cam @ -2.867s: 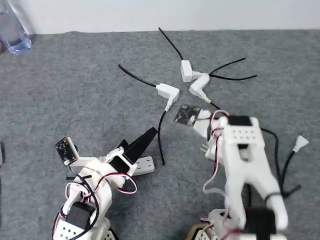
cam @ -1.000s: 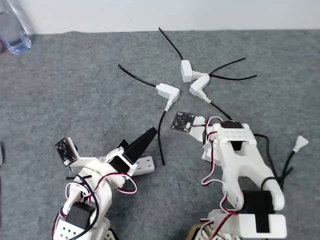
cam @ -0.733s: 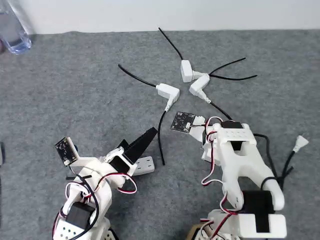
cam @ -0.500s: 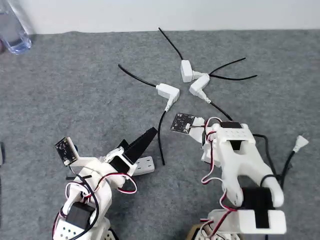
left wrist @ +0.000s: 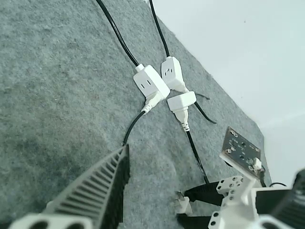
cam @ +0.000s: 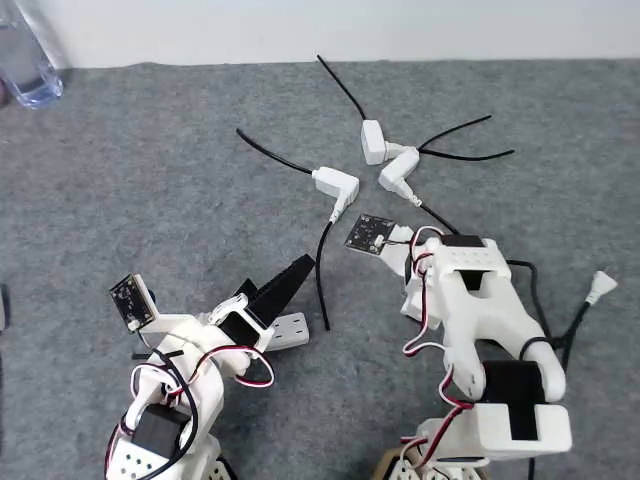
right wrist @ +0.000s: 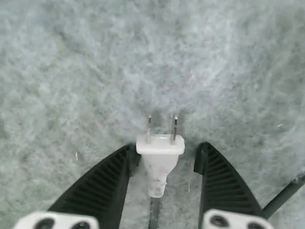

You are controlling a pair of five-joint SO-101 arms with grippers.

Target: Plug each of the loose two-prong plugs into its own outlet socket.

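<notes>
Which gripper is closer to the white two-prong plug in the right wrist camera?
Right. The right gripper is open around the plug. The left gripper sits farther off, beyond the black cord.

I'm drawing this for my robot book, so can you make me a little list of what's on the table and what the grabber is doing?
Table: grey felt
Sockets: three white ones on black cords, clustered mid-table
Two-prong plug: white, lying flat, prongs pointing away from the gripper
Right gripper: open, a finger on each side of that plug
Second plug: white, loose near the table's right edge
Plugged in: neither plug yet
</notes>
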